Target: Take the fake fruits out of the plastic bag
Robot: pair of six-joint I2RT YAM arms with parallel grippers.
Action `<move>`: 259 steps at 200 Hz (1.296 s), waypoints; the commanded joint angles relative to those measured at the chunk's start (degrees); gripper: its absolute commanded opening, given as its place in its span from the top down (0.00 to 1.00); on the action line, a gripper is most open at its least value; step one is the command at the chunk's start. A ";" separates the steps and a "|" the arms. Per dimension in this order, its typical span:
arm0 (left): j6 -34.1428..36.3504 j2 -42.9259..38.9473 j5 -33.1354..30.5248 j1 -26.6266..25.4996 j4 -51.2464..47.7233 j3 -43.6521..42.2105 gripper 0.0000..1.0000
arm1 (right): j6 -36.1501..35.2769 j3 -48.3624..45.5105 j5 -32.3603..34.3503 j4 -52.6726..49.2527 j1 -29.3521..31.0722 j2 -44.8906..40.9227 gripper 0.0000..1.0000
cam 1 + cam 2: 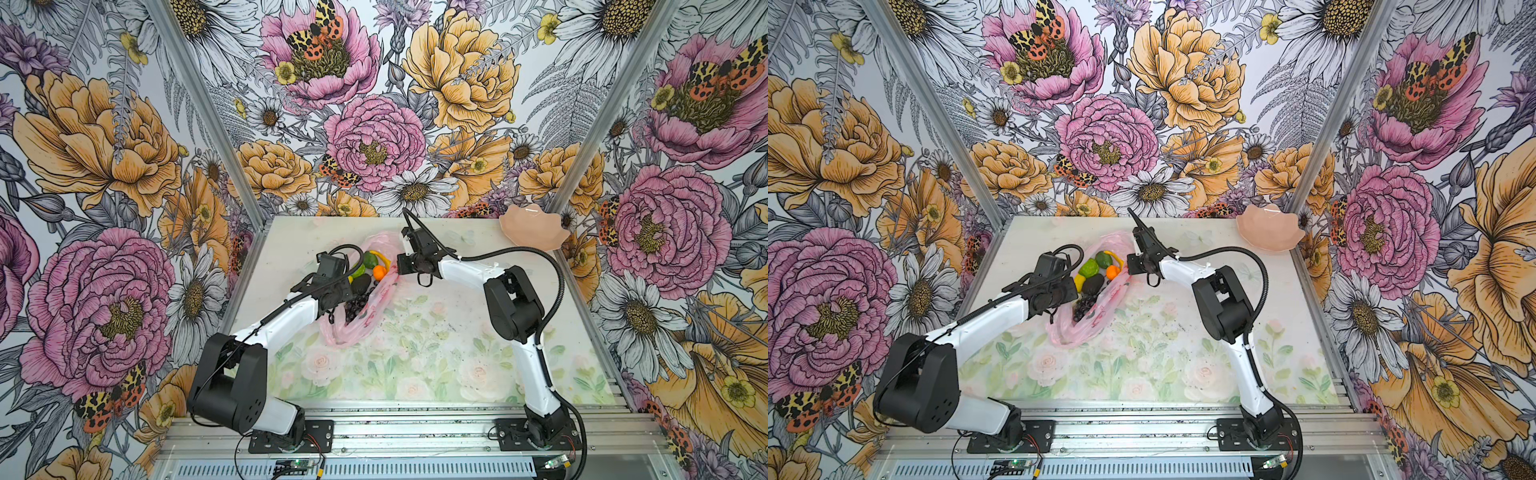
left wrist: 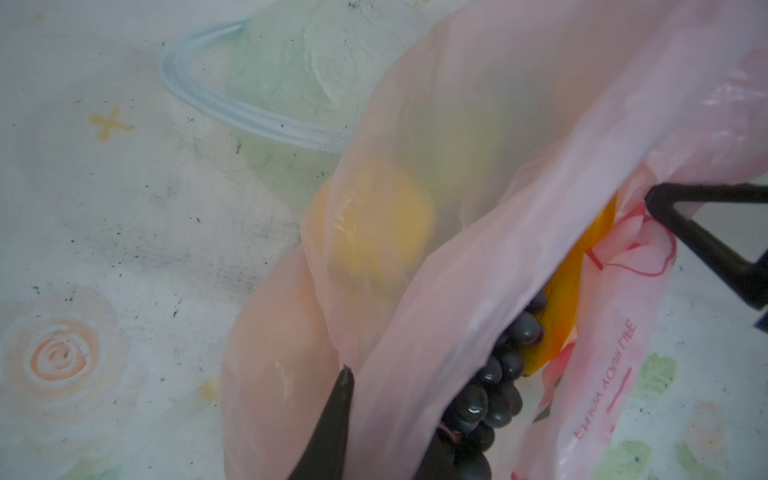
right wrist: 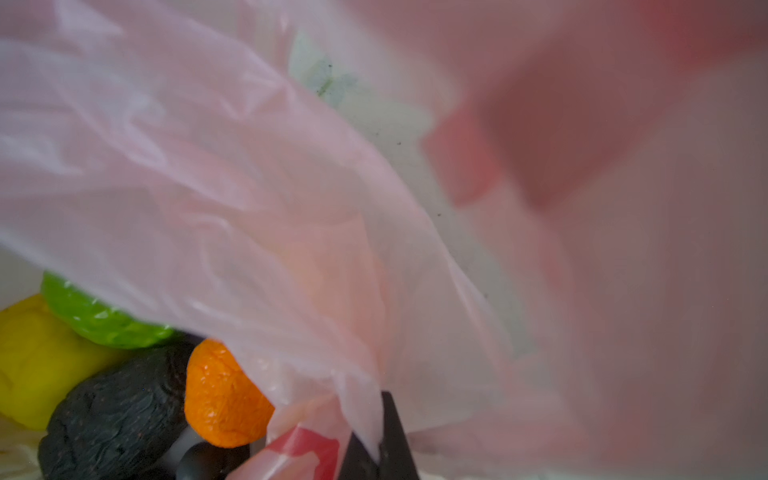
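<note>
The pink plastic bag (image 1: 353, 328) (image 1: 1075, 332) lies left of the table's middle, with its mouth pulled open. Inside, in both top views, sit the fake fruits: an orange (image 1: 379, 272), a banana (image 1: 383, 258), a lime (image 1: 1089, 268), a lemon (image 1: 1079, 281), an avocado (image 1: 360, 284) and grapes (image 1: 359, 305). My left gripper (image 2: 390, 403) has the bag's left wall folded between its fingers, right beside the grapes (image 2: 494, 390). My right gripper (image 3: 376, 440) pinches the bag's right edge next to the orange (image 3: 224, 395) and avocado (image 3: 116, 419).
A peach petal-edged bowl (image 1: 534, 232) (image 1: 1268, 228) stands at the table's back right corner. Floral walls close in the table on three sides. The floral mat (image 1: 415, 365) stretches in front of the bag and between the two arms.
</note>
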 commanded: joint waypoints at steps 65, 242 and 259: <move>-5.24 -7.45 10.05 7.04 7.33 -6.37 0.94 | 0.95 3.61 2.63 -6.75 0.77 -4.94 0.35; -8.81 -9.32 12.25 4.88 10.82 -10.96 0.94 | 10.47 -10.82 18.60 -14.67 16.68 -11.69 0.24; -9.26 -9.90 12.44 5.62 11.50 -12.03 0.94 | 10.48 -14.06 18.91 -14.65 15.46 -13.42 0.27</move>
